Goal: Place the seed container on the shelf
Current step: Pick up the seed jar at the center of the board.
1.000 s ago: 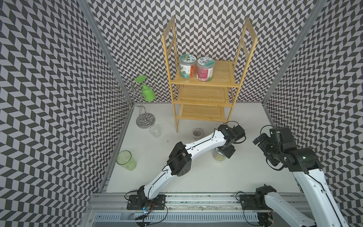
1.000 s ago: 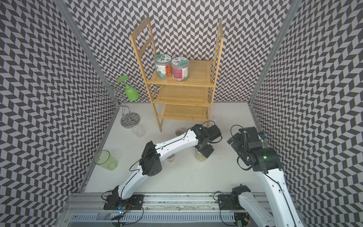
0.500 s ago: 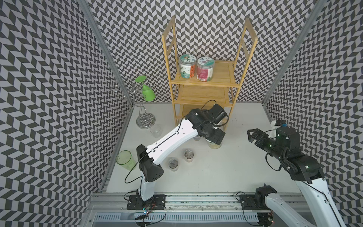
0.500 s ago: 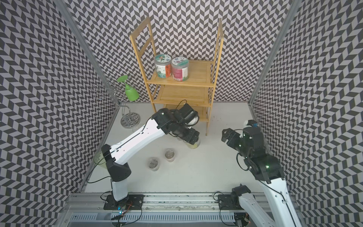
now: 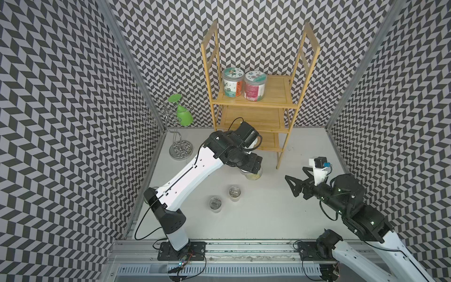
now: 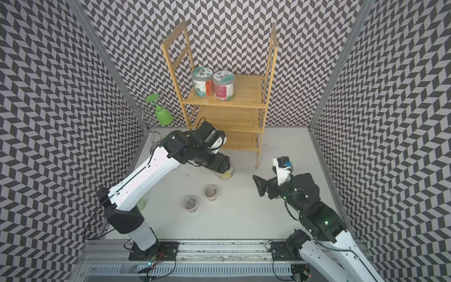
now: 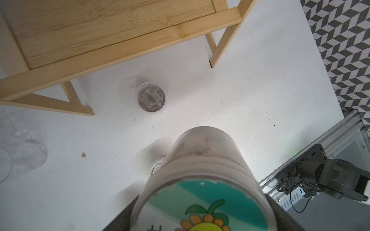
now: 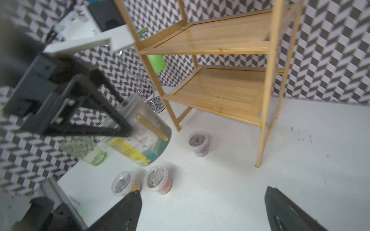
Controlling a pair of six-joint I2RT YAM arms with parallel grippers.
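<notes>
On the white tabletop [image 5: 268, 219] two small lidded cups [image 5: 215, 203] are seen nearest, with the right gripper [image 5: 291, 186] spread wide and empty. Beyond, the seed container [image 5: 253, 174] is clamped tilted in the left gripper [image 5: 250, 166], off the tabletop just before the shelf [image 5: 256, 119]; it should be levelled and lifted over a tier's front rail.

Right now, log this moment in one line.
left jaws: gripping seed jar, tilted, before shelf | right jaws: open, empty | top tier: two jars
</notes>
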